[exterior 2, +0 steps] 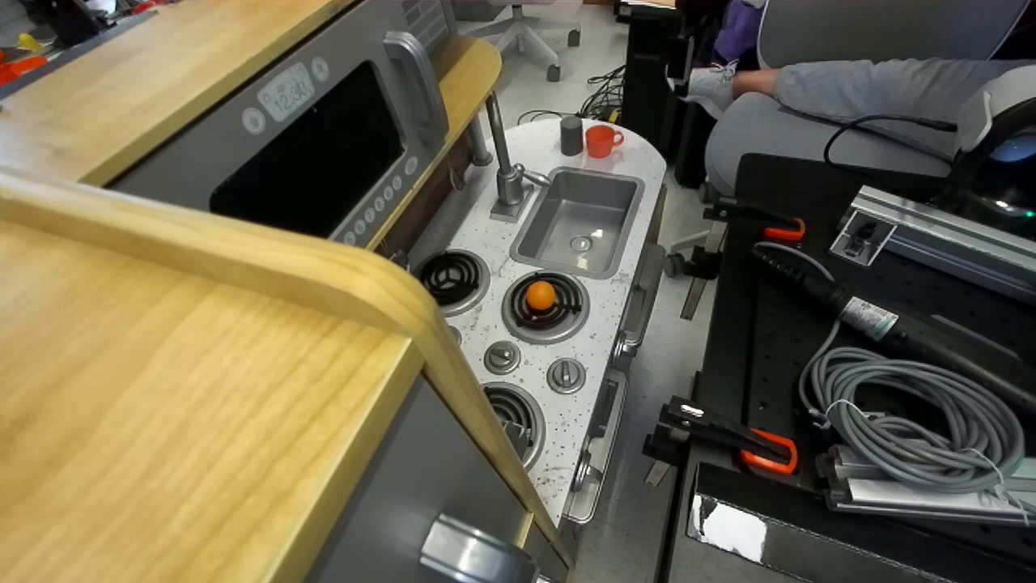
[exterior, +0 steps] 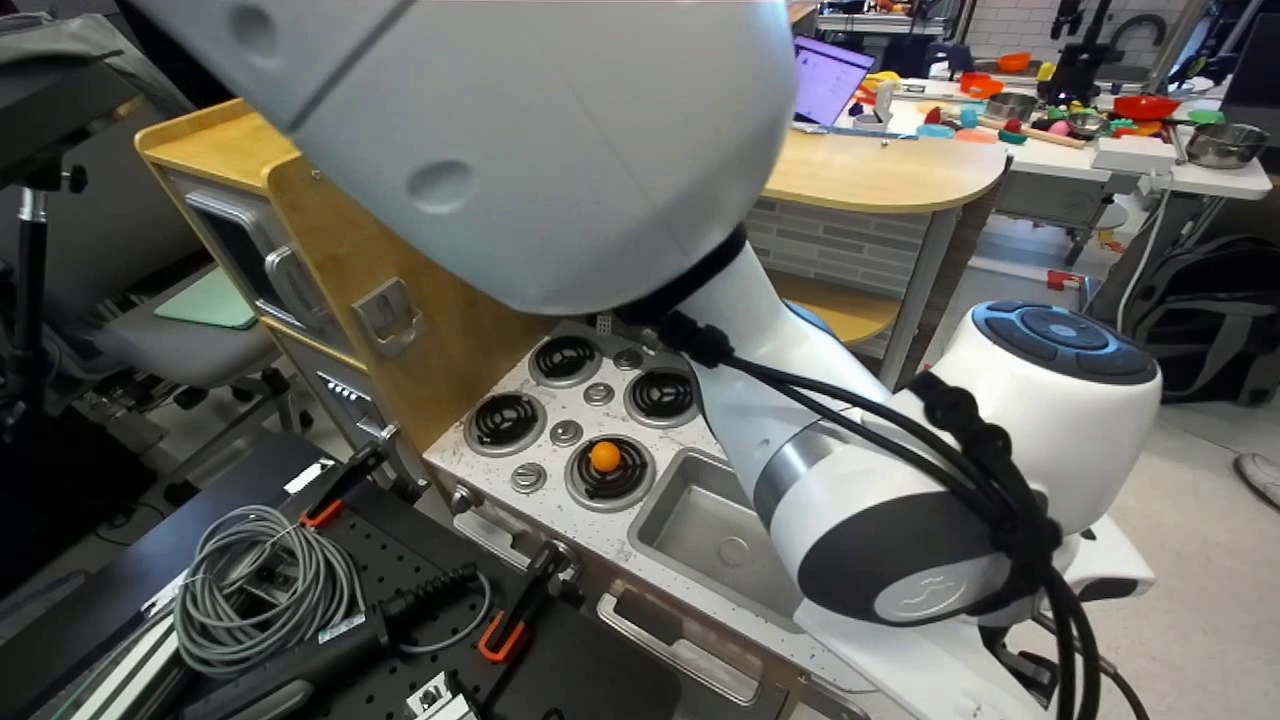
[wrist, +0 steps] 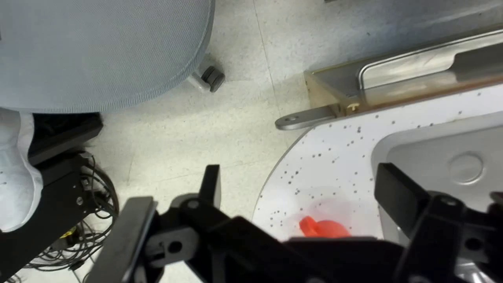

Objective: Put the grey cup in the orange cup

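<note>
The grey cup [exterior 2: 571, 136] is a dark grey cylinder standing on the rounded end of the white speckled counter, past the sink. The orange cup [exterior 2: 600, 142], red-orange with a handle, stands right beside it, handle pointing away from the grey cup. In the wrist view only part of the orange cup [wrist: 332, 228] and its handle shows at the bottom, behind the gripper body. The grey cup is hidden there. Both cups are out of sight in an exterior view where the arm fills the middle. My gripper [wrist: 300, 179] is open, nothing between its fingers, above the counter end.
A grey sink [exterior 2: 581, 219] and a tall faucet [exterior 2: 506, 162] stand near the cups. An orange ball [exterior 2: 541, 295] sits on a stove burner. A microwave panel [exterior 2: 324, 146] rises along the counter's back. A grey chair [wrist: 102, 51] is beside the counter end.
</note>
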### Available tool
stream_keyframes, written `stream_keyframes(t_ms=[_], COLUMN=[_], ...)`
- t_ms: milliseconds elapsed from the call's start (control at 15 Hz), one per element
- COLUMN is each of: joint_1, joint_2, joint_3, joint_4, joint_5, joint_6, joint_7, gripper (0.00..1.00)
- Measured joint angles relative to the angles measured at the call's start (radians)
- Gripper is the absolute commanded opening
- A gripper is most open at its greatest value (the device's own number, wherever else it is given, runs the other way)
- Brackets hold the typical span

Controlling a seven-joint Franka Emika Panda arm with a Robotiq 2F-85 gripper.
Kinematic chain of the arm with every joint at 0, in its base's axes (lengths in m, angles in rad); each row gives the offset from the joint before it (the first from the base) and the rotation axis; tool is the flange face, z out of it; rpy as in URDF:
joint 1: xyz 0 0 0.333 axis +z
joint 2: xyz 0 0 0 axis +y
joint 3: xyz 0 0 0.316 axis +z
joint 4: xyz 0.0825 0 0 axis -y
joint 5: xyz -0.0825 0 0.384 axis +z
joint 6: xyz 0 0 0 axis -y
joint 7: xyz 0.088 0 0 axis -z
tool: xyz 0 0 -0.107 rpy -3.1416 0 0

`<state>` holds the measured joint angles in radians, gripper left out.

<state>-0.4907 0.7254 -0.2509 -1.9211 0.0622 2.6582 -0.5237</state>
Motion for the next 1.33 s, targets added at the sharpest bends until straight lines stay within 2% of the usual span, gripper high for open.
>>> stream_keyframes(t_ms=[333, 733, 1067, 1333], joint_1=[0.0, 0.003, 0.003, -0.004], joint_2=[0.136, 0.24, 0.31, 0.36], joint_3=[0.027, 0.065, 0.095, 0.14], joint_4=[0.199, 0.379, 0.495, 0.566], joint_5=[-0.017, -0.018, -0.019, -0.026], joint_6=[-0.015, -0.053, -0.055, -0.053], joint_7=[0.113, 0.18, 0.181, 0.121], gripper=[1.0, 1.0, 1.0, 1.0])
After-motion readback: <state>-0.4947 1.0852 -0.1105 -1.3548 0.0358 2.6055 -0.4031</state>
